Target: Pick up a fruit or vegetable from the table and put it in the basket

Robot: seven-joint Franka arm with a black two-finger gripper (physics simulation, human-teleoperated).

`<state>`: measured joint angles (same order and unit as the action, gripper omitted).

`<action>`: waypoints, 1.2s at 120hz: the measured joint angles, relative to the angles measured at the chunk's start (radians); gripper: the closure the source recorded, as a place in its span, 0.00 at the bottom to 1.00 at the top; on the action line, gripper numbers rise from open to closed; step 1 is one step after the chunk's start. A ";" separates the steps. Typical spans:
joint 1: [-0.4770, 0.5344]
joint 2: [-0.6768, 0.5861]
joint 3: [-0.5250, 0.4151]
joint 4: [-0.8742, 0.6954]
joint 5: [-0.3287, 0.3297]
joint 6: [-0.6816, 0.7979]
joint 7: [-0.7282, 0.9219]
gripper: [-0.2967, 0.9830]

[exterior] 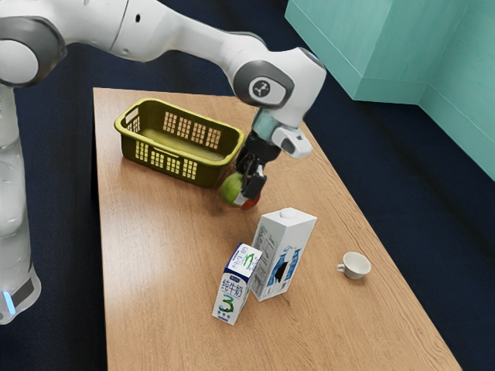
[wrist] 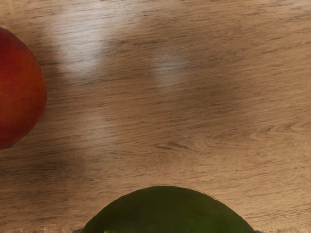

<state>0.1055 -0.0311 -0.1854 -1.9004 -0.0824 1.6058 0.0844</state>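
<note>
Small carton (exterior: 234, 287), well off basket (exterior: 207, 167) | pick-up: claw (exterior: 245, 184) grasps green fruit (exterior: 230, 188) beside basket | next, I lift it in

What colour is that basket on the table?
Olive green: the basket has a lighter, yellowish rim and darker outer walls. The exterior view shows it best.

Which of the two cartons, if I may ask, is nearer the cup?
The larger white carton; the smaller, blue-edged one is farther from the cup.
</note>
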 joint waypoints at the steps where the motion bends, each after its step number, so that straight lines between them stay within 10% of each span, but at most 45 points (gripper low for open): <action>1: 0.000 0.001 0.000 0.013 0.003 -0.009 0.000 0.54; 23: -0.040 -0.011 0.045 0.198 0.085 -0.178 0.000 0.55; 92: -0.004 -0.216 0.316 0.018 0.203 -0.290 0.001 0.56; 144: -0.195 -0.287 0.550 -0.168 0.266 0.057 -0.005 0.55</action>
<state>-0.0897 -0.3178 0.3641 -2.0686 0.1840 1.6631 0.0797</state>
